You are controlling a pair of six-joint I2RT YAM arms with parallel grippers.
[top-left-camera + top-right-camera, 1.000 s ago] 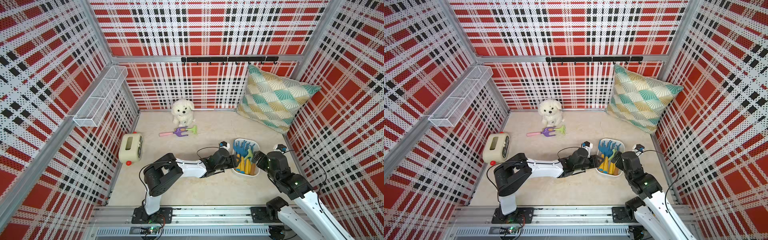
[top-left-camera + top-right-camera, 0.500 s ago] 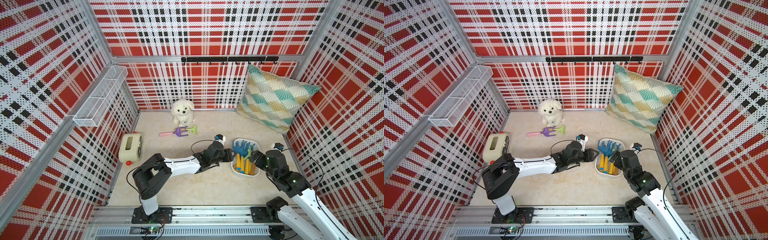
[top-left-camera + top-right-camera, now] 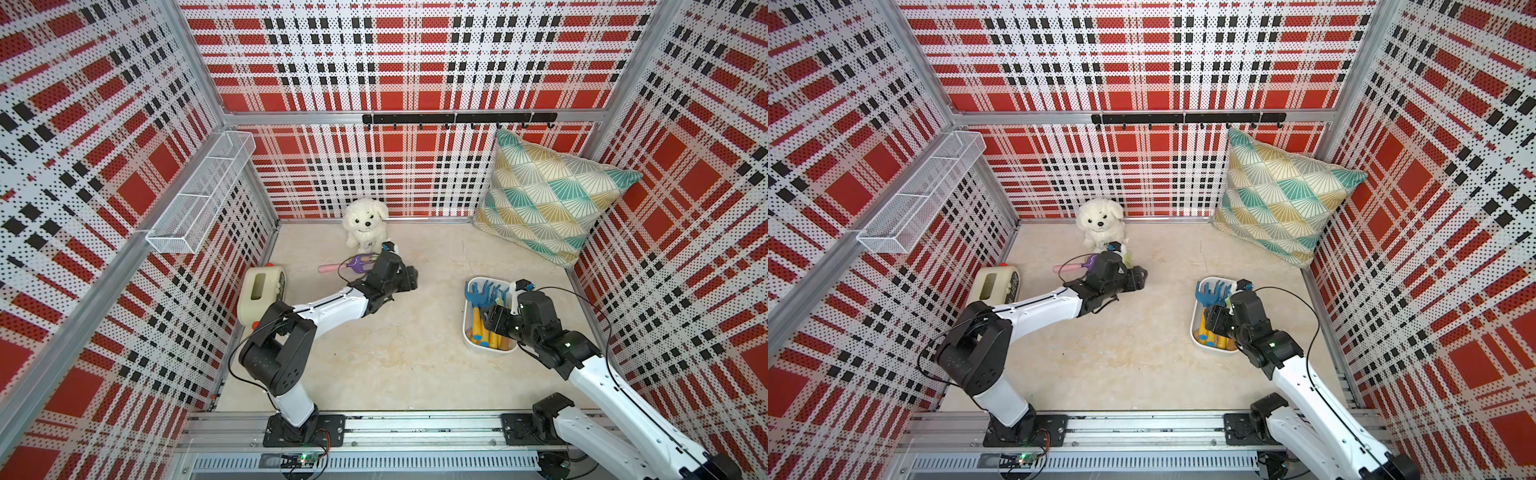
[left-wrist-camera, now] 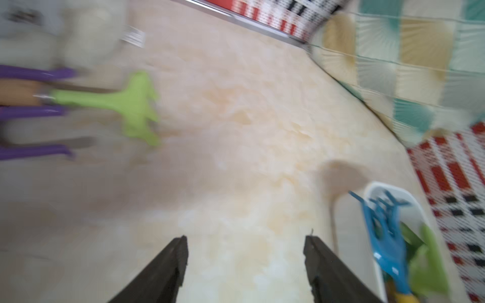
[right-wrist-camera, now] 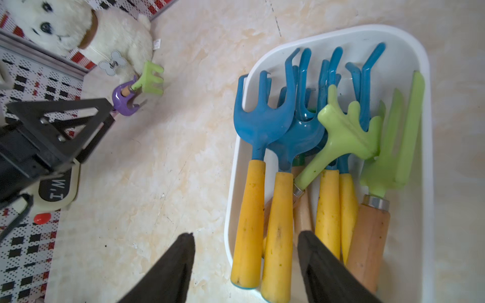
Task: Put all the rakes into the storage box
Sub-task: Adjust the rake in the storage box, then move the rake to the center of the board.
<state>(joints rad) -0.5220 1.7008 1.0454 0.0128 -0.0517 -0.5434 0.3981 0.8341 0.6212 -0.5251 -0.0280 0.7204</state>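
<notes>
Two rakes lie on the floor in front of the plush dog: a purple rake [image 3: 359,262] with a pink handle, and a green rake [image 4: 131,105] beside it. My left gripper [image 3: 409,278] hovers just right of them, open and empty; its wrist view is blurred. The white storage box [image 3: 467,336] sits at the right and holds several blue and green rakes [image 5: 265,123] with yellow and wooden handles. My right gripper [image 5: 244,234] hangs open over the box's near end. Its jaws straddle the rim and two yellow handles and grip nothing.
A white plush dog [image 3: 365,222] sits at the back wall. A cream gadget [image 3: 259,295] with a red knob stands at the left wall, below a wire-mesh basket [image 3: 199,199]. A patterned cushion [image 3: 548,195] leans in the back right corner, under a black hook rail [image 3: 457,119].
My left arm has swung away from the box's left side to the two rakes by the dog, and its jaws have opened wider. The right gripper's jaws have narrowed over the box.
</notes>
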